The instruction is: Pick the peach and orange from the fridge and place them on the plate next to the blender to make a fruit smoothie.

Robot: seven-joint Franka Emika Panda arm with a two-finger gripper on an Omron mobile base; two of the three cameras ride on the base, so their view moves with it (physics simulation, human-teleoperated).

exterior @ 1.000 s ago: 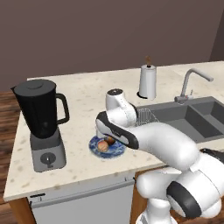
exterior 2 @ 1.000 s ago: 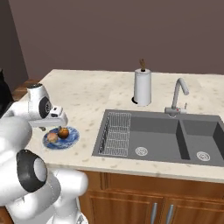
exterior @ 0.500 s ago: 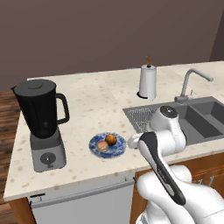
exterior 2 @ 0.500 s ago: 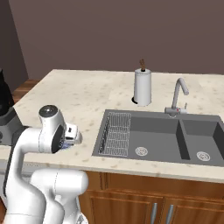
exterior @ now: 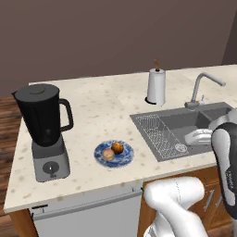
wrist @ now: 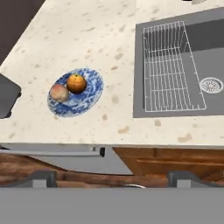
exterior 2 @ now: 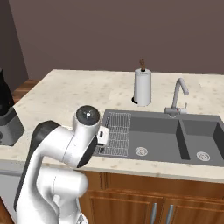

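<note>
The blue-and-white plate sits on the counter just right of the blender, a dark jar with lid and handle on a grey base. On the plate, the pale peach and the deeper orange lie side by side, touching.

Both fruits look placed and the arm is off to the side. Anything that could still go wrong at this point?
1. The pale pinkish peach sits near the rim of the small blue-and-white patterned plate, touching the deep orange ball; a bump might roll it onto the counter.
2. The plate lies close to the speckled counter's front edge, so a fruit that rolled off could drop to the floor.
3. The pincer hangs wide open past that edge.
</note>
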